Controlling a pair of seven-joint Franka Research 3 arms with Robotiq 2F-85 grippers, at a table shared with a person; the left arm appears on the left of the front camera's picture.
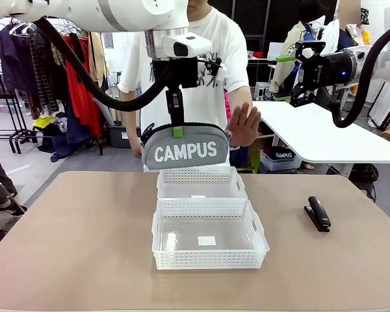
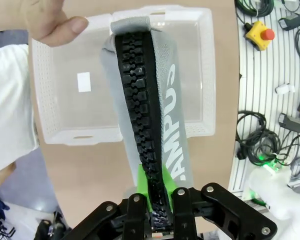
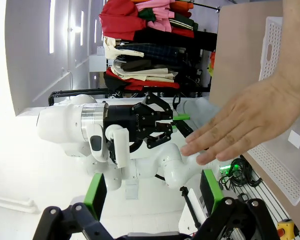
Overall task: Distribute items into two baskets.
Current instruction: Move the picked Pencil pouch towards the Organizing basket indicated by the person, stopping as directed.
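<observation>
The grey "CAMPUS" pouch [image 1: 185, 151] hangs in the air above the far edge of the far basket [image 1: 201, 175], with my left gripper [image 1: 177, 132] shut on its black zipper edge. The left wrist view looks down the pouch [image 2: 177, 95] from my left gripper [image 2: 160, 202] into a white basket [image 2: 202, 60] below. The near basket [image 1: 208, 259] touches the far one and holds no item. The black stapler [image 1: 318, 213] lies on the table to the right. My right gripper [image 1: 292, 71] is raised at the upper right, open [image 3: 152, 192], holding nothing.
The person stands behind the baskets with an open hand [image 1: 244, 123] raised beside the pouch; that hand [image 3: 250, 115] also shows in the right wrist view, in front of a basket [image 3: 272, 45]. A thumb [image 2: 55, 22] sits over the basket's corner. A white table [image 1: 325, 136] stands at the back right.
</observation>
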